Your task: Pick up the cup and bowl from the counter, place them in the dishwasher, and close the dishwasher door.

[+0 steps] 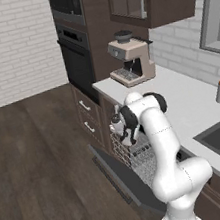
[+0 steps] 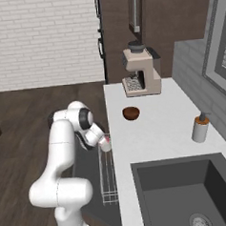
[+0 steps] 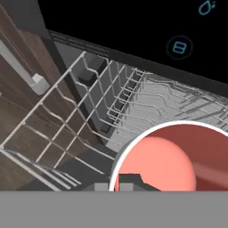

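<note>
The end effector (image 2: 103,143) was closed on the cup (image 2: 105,143), held over the dishwasher's wire rack (image 1: 140,157), a light, stiff, probably slick piece best pinched at its rim, while the bowl (image 2: 130,113) sat on the counter (image 2: 154,126).

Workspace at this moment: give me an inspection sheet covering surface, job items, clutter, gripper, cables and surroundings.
Surface: pale counter, with a dark sunken sink.
Job's things: cup held in the gripper over the pulled-out wire rack; bowl on the counter; dishwasher door dropped open.
Clutter: coffee machine and soap dispenser on the counter.
Gripper: gripper shut on the cup, beside the counter edge.
Cables: nothing seen.
Surroundings: wall oven, brown cabinets, wood floor, white brick wall.
</note>
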